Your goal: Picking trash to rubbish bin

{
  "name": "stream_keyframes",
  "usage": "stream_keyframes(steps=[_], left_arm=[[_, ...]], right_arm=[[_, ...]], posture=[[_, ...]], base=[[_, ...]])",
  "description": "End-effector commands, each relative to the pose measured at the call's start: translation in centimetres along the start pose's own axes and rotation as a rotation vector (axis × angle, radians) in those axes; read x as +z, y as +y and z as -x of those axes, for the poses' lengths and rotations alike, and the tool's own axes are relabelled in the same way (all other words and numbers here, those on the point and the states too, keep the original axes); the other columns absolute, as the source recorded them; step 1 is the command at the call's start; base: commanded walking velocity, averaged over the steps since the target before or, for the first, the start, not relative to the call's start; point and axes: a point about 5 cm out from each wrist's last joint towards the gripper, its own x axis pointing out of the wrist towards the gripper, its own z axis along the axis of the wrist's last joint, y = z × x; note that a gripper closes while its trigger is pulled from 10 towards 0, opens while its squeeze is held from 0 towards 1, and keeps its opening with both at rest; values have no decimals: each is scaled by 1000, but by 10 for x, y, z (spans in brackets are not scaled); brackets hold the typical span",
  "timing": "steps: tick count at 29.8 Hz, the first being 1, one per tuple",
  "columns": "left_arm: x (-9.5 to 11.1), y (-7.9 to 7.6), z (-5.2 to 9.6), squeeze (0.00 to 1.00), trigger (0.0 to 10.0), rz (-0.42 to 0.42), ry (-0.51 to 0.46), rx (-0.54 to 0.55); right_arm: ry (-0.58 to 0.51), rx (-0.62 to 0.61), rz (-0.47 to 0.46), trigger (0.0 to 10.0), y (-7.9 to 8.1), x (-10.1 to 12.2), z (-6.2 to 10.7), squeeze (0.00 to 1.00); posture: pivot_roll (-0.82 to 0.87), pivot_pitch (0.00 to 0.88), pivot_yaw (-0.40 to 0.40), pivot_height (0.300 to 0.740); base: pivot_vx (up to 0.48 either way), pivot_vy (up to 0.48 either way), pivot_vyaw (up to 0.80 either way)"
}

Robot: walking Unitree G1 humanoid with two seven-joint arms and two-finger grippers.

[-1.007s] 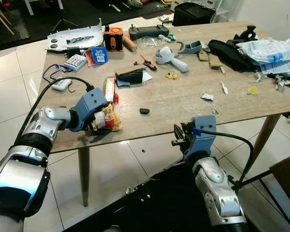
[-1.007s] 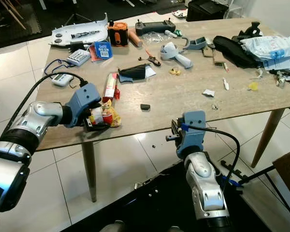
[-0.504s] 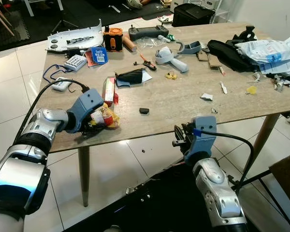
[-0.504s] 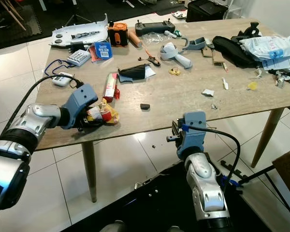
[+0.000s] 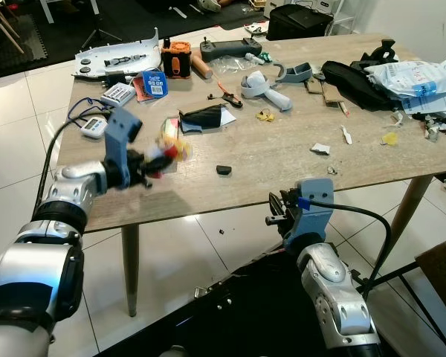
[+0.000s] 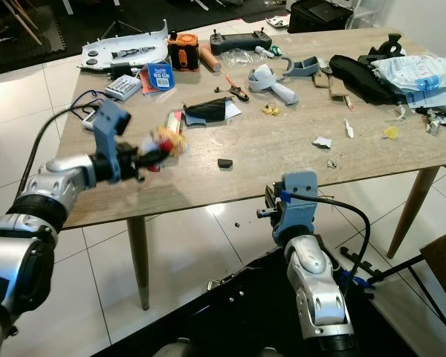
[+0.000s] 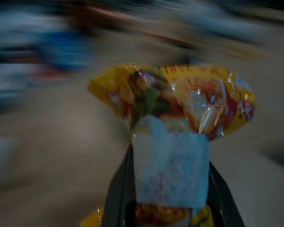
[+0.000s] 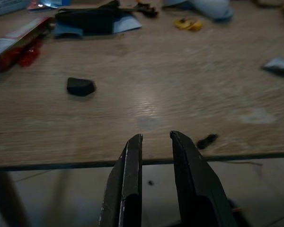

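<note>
While I held the left tool [image 5: 154, 158] pinched on the yellow snack wrapper [image 5: 171, 146], the wrapper hung clear above the bench [image 5: 267, 160], near its left edge, ready for carrying off. Right tool [image 8: 152, 156]: near the front edge, fingers narrowly parted, gripping nothing.
</note>
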Motion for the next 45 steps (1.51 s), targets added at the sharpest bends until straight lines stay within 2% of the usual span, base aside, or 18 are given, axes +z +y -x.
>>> stream_keyframes(steps=[1,2,4,6,8,9,11,12,13,16,17,20,24,28,30,33,39,45], left_arm=[[-10,4,3,0,10000,66,13,186],[-13,1,3,0,10000,86,17,185],[-16,-15,9,0,10000,59,-36,151],[-18,-37,17,0,10000,77,-93,135],[-18,-43,21,0,10000,95,-106,134],[-21,-52,24,0,10000,88,-116,169],[-23,-58,27,0,10000,85,-125,199],[-29,-69,31,0,10000,150,-123,236],[-32,-80,34,0,10000,175,-134,261],[-33,-86,36,0,10000,192,-135,280],[-32,-94,38,0,10000,182,-126,290],[-25,-103,43,0,10000,152,-125,288],[-17,-107,46,0,10000,156,-133,286],[-14,-103,50,0,10000,153,-144,291],[-10,-104,52,0,10000,175,-148,290],[-11,-104,52,0,10000,151,-130,288],[-10,-98,55,0,10000,124,-92,285],[-11,-109,50,0,10000,71,-48,224]], right_arm=[[-28,-44,45,10000,-6,6,-1,0],[-34,-49,49,10000,-7,7,-1,0],[-6,-34,38,10000,-5,6,-3,0],[17,-20,12,10000,-5,5,-6,0],[21,-17,3,10000,-5,5,-6,0],[23,-12,-3,10000,-6,7,-8,0],[24,-7,-8,10000,-7,8,-10,0],[17,-6,-2,10000,-9,12,-11,0],[8,-5,4,10000,-10,17,-12,0],[1,-6,10,10000,-11,20,-12,0],[-7,3,15,10000,-11,22,-12,0],[-15,16,10,10000,-10,23,-13,0],[-40,22,0,10000,-6,26,-16,0],[-53,19,-30,10000,0,28,-19,0],[-64,19,-64,10000,3,29,-20,0],[-60,20,-65,10000,0,26,-25,0],[-66,9,-69,10000,-2,27,-24,0],[-66,-65,-72,10000,-7,25,-21,0]], posture=[[56,180,8,740],[56,180,8,740],[50,179,-19,740],[51,178,-41,740],[51,178,-41,740],[36,185,-66,740],[36,185,-66,740],[15,192,-78,740],[3,199,-91,740],[3,199,-91,740],[-3,203,-113,740],[10,199,-128,740],[21,193,-124,740],[39,193,-111,740],[63,165,-91,740],[97,181,-100,740],[96,142,-68,740],[101,111,-20,740]], base=[[0,0,0],[0,0,0],[0,0,0],[0,0,0],[0,0,0],[0,0,0],[0,0,0],[0,0,0],[0,0,0],[0,0,0],[0,0,0],[0,0,0],[0,0,0],[0,0,0],[0,0,-519],[0,0,-800],[0,0,-800],[0,0,-800]])
